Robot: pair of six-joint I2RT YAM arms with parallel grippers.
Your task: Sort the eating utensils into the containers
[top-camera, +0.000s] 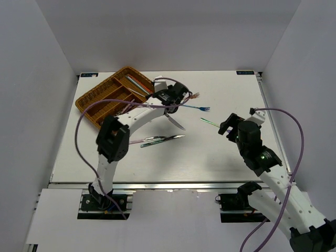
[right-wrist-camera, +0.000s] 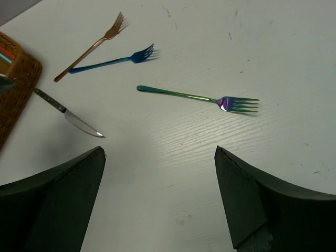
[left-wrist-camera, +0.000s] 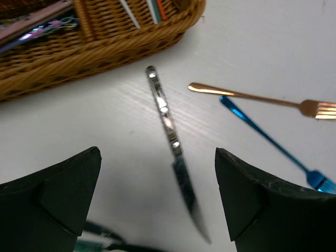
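Presently, item by item:

- Silver knife (left-wrist-camera: 170, 136): flat on the table, lying lengthwise in the gap between the wide-open fingers of the left gripper (left-wrist-camera: 156, 173), handle toward the tray, touched by neither finger.
- Left arm: elbow raised, forearm reaching to the tray's near-right corner; the gripper holds nothing.
- Right gripper (right-wrist-camera: 158, 157): jaws wide apart, holding nothing, hovering right of centre. An iridescent green fork (right-wrist-camera: 178, 94) lies just beyond its fingertips.
- Rose-gold fork (left-wrist-camera: 252, 97) and blue fork (left-wrist-camera: 268, 139): beside the knife, handle ends nearly meeting.
- Wicker cutlery tray (left-wrist-camera: 105, 47): one compartment holds pink and purple-blue utensils (left-wrist-camera: 37, 26), the next holds thin sticks (left-wrist-camera: 152, 10), white and orange.
- Two more utensils (top-camera: 163, 138): near the left elbow.
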